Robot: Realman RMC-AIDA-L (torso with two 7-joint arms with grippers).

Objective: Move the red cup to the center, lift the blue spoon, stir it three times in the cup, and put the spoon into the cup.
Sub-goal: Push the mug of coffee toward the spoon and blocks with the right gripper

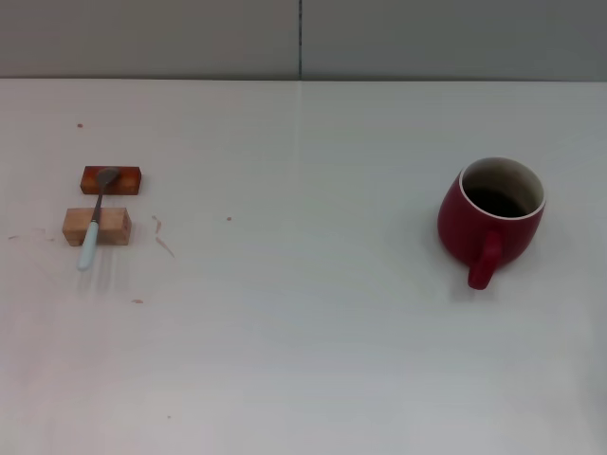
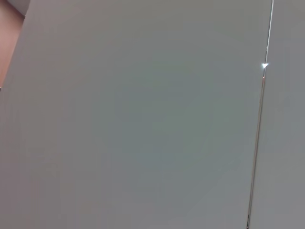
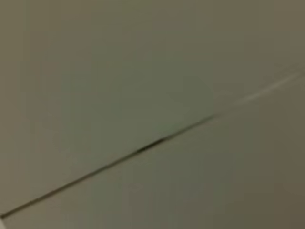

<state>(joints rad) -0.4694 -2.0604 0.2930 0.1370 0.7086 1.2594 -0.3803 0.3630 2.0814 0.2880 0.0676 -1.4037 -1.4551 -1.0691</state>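
The red cup (image 1: 491, 215) stands upright on the right side of the white table (image 1: 303, 332) in the head view, its handle turned toward the front edge. The blue spoon (image 1: 95, 220) lies on the left side, its grey bowl resting on a dark reddish block (image 1: 111, 179) and its pale blue handle across a light wooden block (image 1: 97, 226). Neither gripper shows in any view. The two wrist views show only plain grey panels with a seam.
A grey wall with a vertical seam (image 1: 301, 38) runs behind the table's far edge. Small crumbs and scuffs (image 1: 161, 237) lie near the blocks. Bare tabletop spans between the spoon and the cup.
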